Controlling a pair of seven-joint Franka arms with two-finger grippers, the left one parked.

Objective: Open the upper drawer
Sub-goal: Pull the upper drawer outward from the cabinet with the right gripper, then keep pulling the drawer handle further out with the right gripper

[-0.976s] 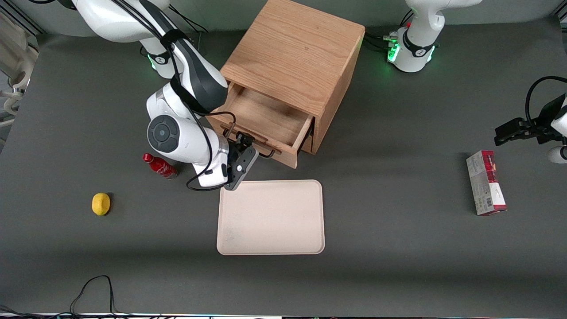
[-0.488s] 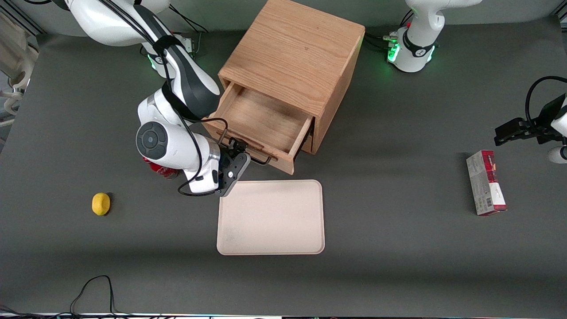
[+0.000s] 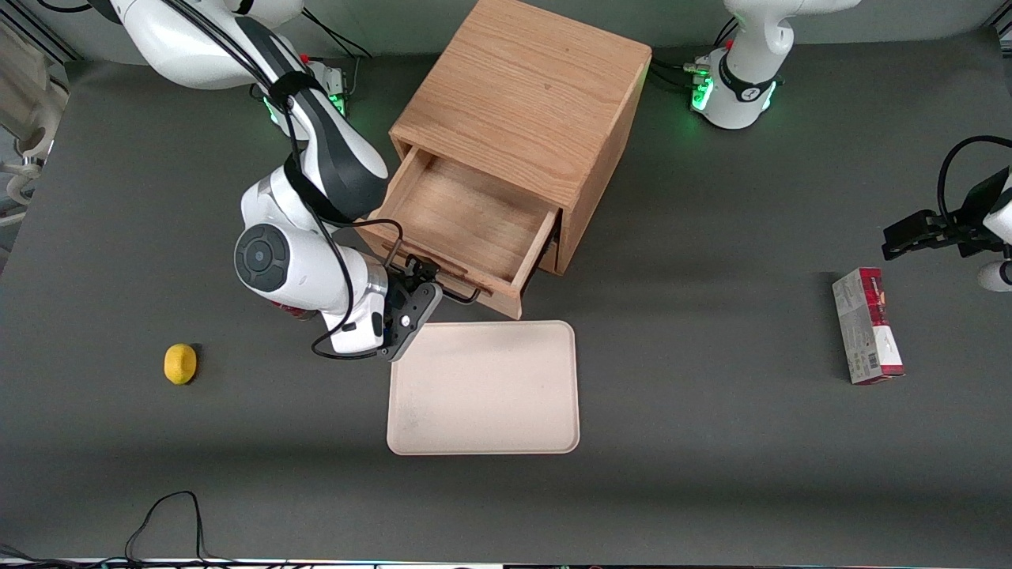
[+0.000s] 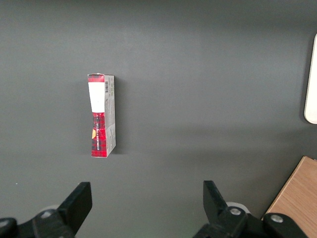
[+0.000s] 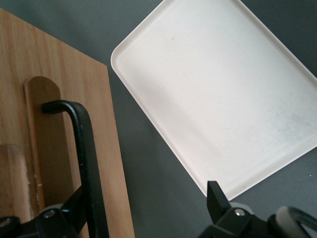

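The upper drawer (image 3: 466,213) of the oak cabinet (image 3: 530,87) stands pulled well out, its inside bare. Its thin black wire handle (image 3: 462,294) runs across the front board. My right gripper (image 3: 419,276) is at the handle's end nearer the working arm's side of the table. In the right wrist view the gripper (image 5: 146,208) is open. The handle (image 5: 84,148) passes just inside one finger (image 5: 69,213), against the drawer front (image 5: 44,148). The other finger (image 5: 218,198) stands far apart from it. The lower drawer is hidden under the upper one.
A cream tray (image 3: 484,387) lies just nearer the camera than the drawer front; it also shows in the right wrist view (image 5: 218,94). A red bottle (image 3: 288,310) lies mostly hidden under my arm. A lemon (image 3: 179,363) lies toward the working arm's end. A red box (image 3: 866,324) lies toward the parked arm's end.
The drawer has slid farther out of the cabinet toward the camera. My gripper and wrist have moved with the handle, the same way.
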